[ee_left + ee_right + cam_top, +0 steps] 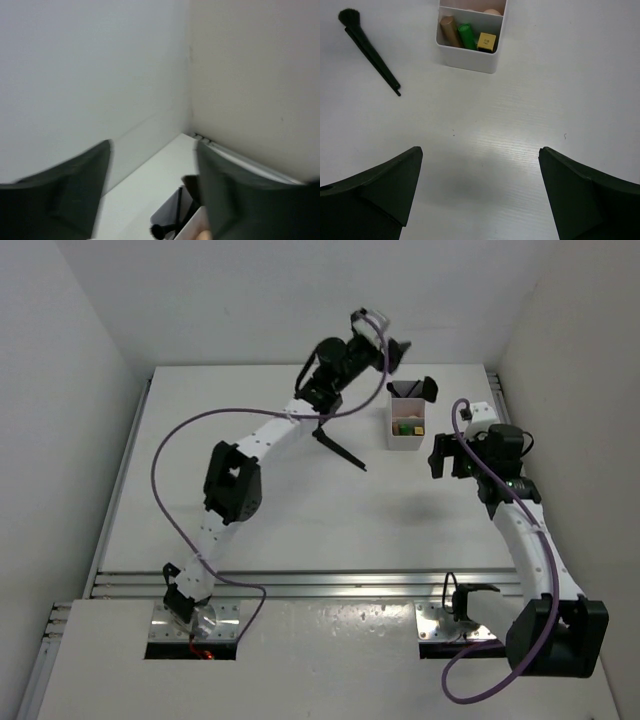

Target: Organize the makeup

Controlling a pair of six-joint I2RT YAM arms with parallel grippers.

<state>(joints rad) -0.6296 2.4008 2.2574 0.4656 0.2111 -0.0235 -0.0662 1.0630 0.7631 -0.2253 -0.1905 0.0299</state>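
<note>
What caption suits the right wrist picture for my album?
Open right claw above a white table, facing a loose black brush and a white box holding tubes.

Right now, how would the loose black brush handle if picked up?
The black brush looks thin and straight: probably light and stiff. Lying flat on the smooth table, its slim handle could roll or slip. Its fluffy head likely squashes.
</note>
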